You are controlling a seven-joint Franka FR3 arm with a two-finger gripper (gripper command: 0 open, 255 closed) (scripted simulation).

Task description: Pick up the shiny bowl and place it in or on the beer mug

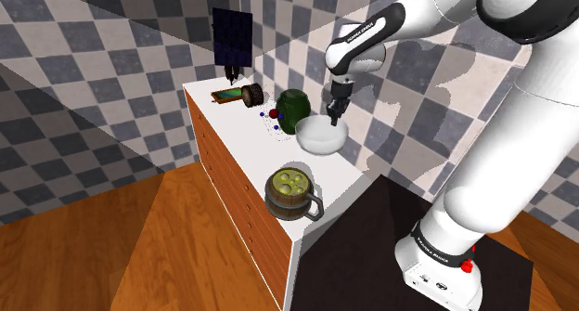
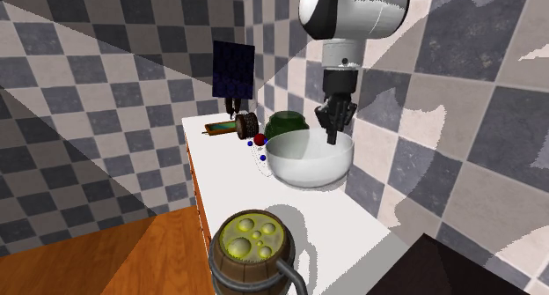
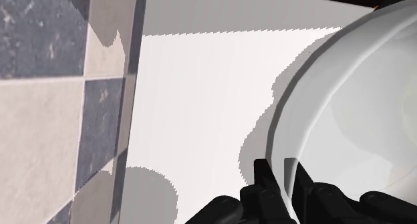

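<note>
Where the arm dips over the far side of the desk (image 1: pixel 232 144), the gripper (image 1: pixel 334 115) points down at the bowl (image 1: pixel 320 136), its fingers (image 3: pixel 265 181) pinched on the pale rim, one inside and one outside. The bowl sits on the white desk close to the checkered wall, with a green jar (image 1: pixel 294 108) just behind it. Well apart from it, near the desk's front corner, stands the wooden mug (image 1: pixel 289 194), upright with its handle toward the stand and a yellow-green froth on top.
</note>
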